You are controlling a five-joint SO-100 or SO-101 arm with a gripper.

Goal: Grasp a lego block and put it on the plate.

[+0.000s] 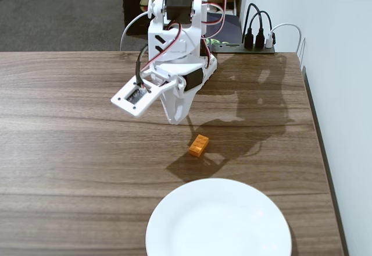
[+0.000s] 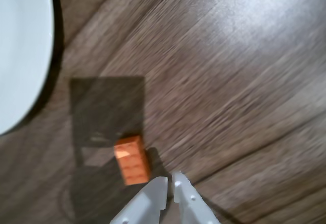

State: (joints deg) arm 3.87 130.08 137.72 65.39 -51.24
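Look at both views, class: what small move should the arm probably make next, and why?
Probably open the gripper and shift it toward the orange lego block before lowering. In the wrist view the fingertips sit almost together, just right of the block, which lies free on the wooden table, apart from the white plate. Shut and off to one side, the fingers could not straddle it.

One lego block (image 1: 199, 145), one plate (image 1: 218, 221), one claw (image 2: 170, 182).
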